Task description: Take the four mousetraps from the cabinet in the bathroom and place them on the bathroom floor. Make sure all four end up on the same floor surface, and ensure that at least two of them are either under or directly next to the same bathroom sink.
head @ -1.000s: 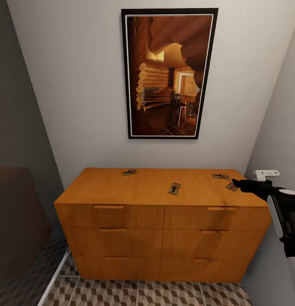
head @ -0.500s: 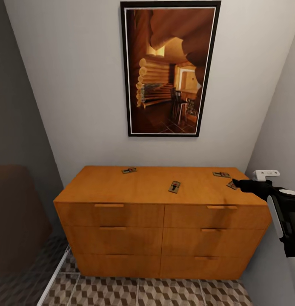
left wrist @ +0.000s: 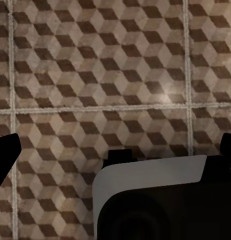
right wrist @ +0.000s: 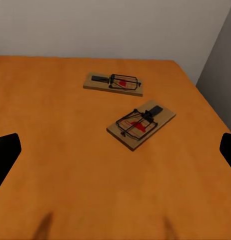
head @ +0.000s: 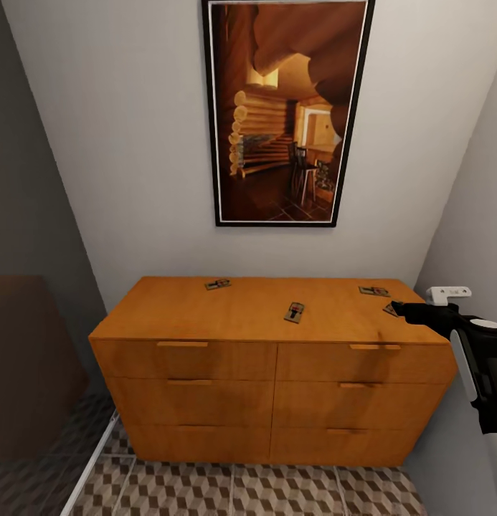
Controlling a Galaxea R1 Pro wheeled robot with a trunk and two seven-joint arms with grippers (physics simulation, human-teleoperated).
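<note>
My head view is soft and a little fuzzy. The wall point(head: 133, 143) is bright at the top and gets grey low down on my left, where a dark corner sits in shadow. The cabinet point(head: 270, 337) top glows warm orange, and its drawer fronts are darker. Lines lean out near the edges of the picture. In my right wrist view, 2 mousetraps point(right wrist: 140, 122) look fairly sharp, and 2 faint smudgy shadows sit on the wood near me. In my left wrist view the bathroom floor point(left wrist: 95, 75) is dim, with one pale shiny spot.
</note>
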